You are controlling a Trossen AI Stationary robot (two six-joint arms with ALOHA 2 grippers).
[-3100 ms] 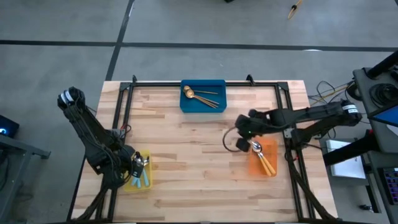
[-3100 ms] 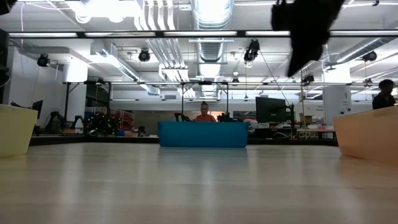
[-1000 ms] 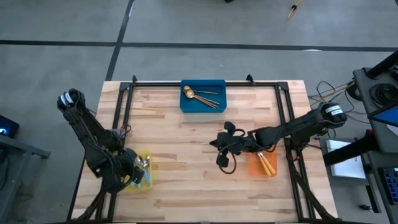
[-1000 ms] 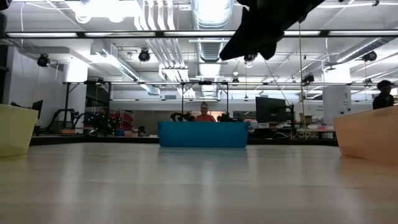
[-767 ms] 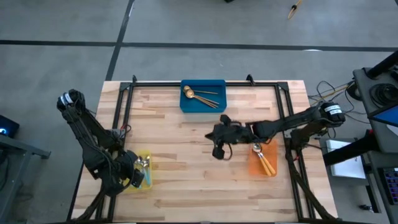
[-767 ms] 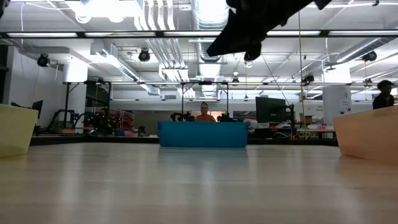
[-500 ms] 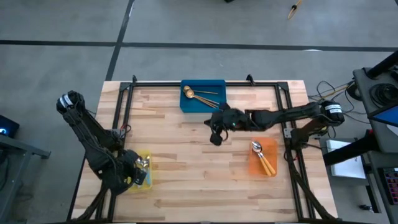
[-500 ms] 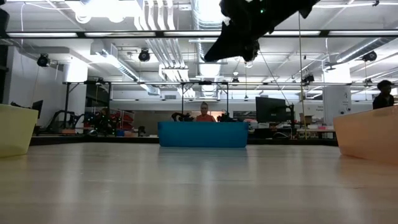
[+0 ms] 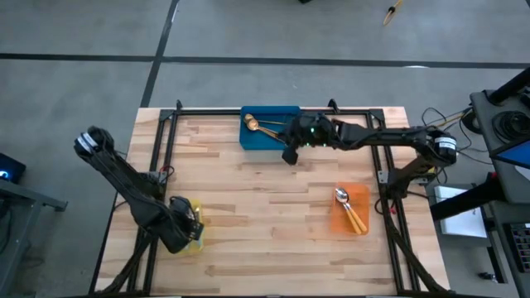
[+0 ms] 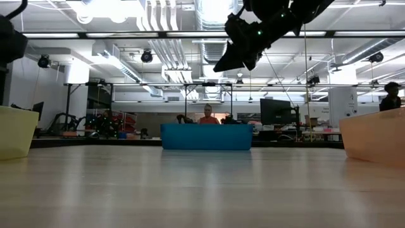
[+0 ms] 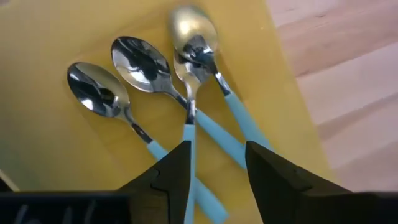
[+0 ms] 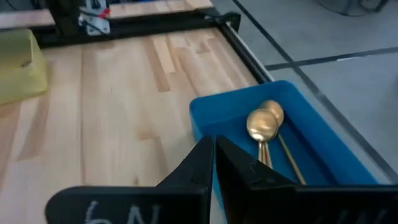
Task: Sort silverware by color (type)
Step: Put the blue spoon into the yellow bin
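Observation:
Light-blue-handled spoons point(image 11: 143, 68) lie in the yellow bin point(image 11: 56, 162) at the table's near left. My left gripper point(image 11: 217, 155) hovers over them, open and empty; in the high view it point(image 9: 189, 225) covers much of that bin. Gold spoons point(image 9: 252, 126) lie in the blue bin point(image 9: 269, 142) at the far edge and also show in the right wrist view point(image 12: 264, 124). My right gripper point(image 9: 288, 156) hangs above the table beside the blue bin's near right corner, shut and empty point(image 12: 214, 146). Orange-handled spoons point(image 9: 349, 209) lie in the orange bin point(image 9: 335, 222).
A black frame point(image 9: 273, 110) runs along the table's far, left and right edges. Bare wood point(image 9: 248, 207) lies between the three bins. In the low view, people point(image 10: 207, 117) show in the room beyond the table.
My right gripper has swung from over the table's middle, beside the orange bin, toward the far edge and now hangs beside the blue bin. My left gripper has stayed over the yellow bin.

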